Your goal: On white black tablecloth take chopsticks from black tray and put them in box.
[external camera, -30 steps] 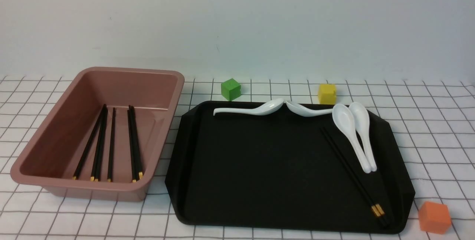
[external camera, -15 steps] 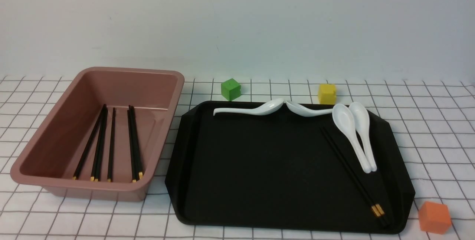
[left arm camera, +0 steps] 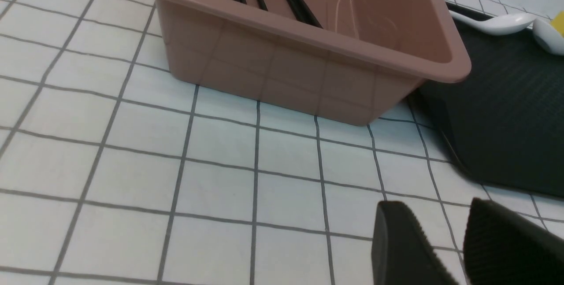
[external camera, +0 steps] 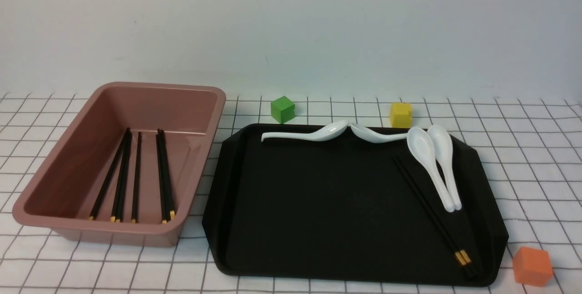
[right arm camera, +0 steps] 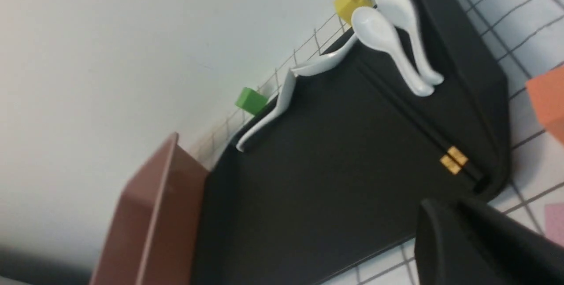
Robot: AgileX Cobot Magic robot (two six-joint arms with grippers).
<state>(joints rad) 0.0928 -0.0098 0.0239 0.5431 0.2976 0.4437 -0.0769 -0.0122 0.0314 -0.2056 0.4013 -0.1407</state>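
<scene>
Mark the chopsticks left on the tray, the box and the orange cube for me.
chopsticks (external camera: 430, 210), front view, mid-shaft of the pair on the tray (external camera: 318, 221).
box (external camera: 159, 107), front view, far inner wall.
orange cube (external camera: 532, 266), front view, front face.

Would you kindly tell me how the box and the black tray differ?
The box is pinkish-brown and deep; the black tray is matte black and shallow. The box holds only chopsticks; the black tray holds white spoons and one chopstick pair. Both rest on the tablecloth.
</scene>
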